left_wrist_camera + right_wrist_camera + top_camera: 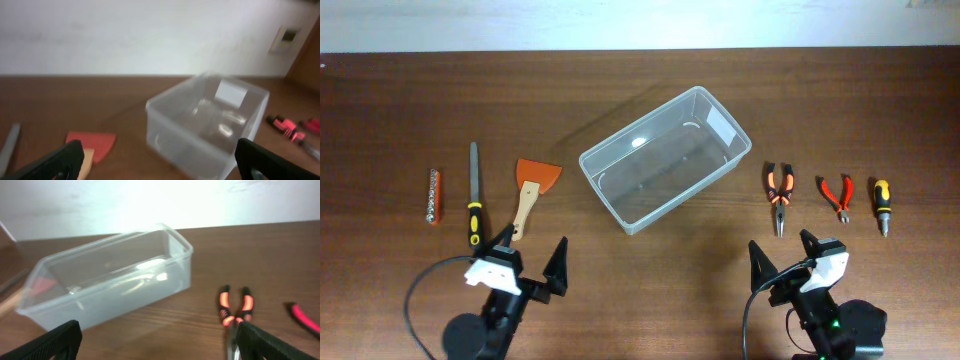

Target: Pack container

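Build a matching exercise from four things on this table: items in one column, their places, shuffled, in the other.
1. clear plastic rectangular container
2. orange-bladed scraper with wooden handle
3. yellow-and-black-handled screwdriver
4. orange-handled pliers

A. far right end of the row
B. middle of the brown wooden table
C. just right of the container
D. just left of the container

Pairs: 1-B, 2-D, 3-A, 4-C
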